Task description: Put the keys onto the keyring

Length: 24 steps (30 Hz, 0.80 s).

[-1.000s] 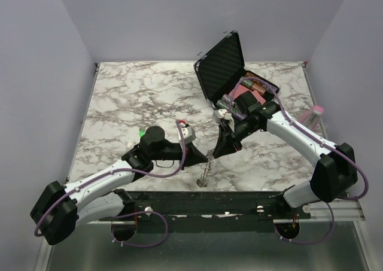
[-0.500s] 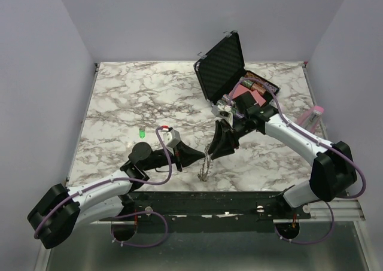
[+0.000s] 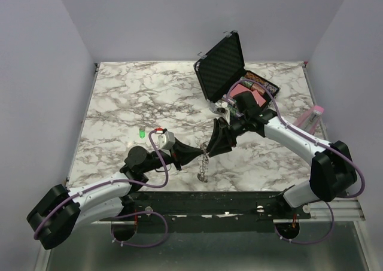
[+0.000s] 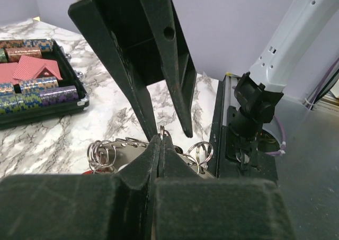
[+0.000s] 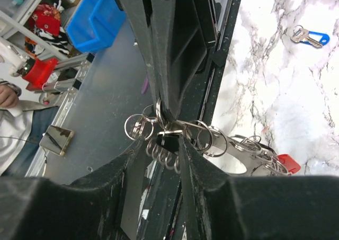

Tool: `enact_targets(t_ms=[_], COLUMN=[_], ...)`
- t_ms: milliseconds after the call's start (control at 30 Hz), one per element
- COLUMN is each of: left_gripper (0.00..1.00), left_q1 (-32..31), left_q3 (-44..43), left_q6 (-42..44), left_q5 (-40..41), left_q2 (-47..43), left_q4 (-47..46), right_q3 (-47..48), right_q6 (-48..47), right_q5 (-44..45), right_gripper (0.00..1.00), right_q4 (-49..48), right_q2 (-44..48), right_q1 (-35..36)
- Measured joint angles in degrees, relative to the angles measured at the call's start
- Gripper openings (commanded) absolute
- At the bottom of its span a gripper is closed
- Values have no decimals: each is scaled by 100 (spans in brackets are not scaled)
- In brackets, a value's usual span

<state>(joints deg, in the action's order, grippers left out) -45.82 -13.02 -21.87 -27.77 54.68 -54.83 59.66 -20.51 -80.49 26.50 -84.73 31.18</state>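
One keyring [image 3: 203,167], one case [image 3: 222,64], two arms [image 3: 290,134]

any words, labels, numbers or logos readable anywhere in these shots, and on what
No text reads in any view.
Chip stacks and the red patterned piece in the black case: patterns only, and any print is too small to read.
Arms and hands: no visible lettering.

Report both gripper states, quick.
Left gripper: shut on the keyring, one ring pinched at the tips.
Right gripper: open, with its jaws apart on either side of the rings.
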Motion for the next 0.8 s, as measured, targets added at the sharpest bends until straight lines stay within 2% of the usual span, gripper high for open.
enact_targets(t_ms=[167,600,700,800], left_gripper=[0,0,0,0], left_q1=[0,0,-2,-2], left_q3=[0,0,0,0], left_q6=[61,199,221,247], left_q5=[111,186,186,186], left_q2=[-133,-221,-221,-223], left_q4=[-22,13,13,13], right_q3=[-85,-192,-254,-341], right_q6=[391,1196,1456,1725], right_q5=[42,118,118,116], right_gripper=[31,28,21,7], right_q4=[-345,-1040,-1287,-1550], right_q2=[0,0,11,26], right_q1=[0,0,0,0])
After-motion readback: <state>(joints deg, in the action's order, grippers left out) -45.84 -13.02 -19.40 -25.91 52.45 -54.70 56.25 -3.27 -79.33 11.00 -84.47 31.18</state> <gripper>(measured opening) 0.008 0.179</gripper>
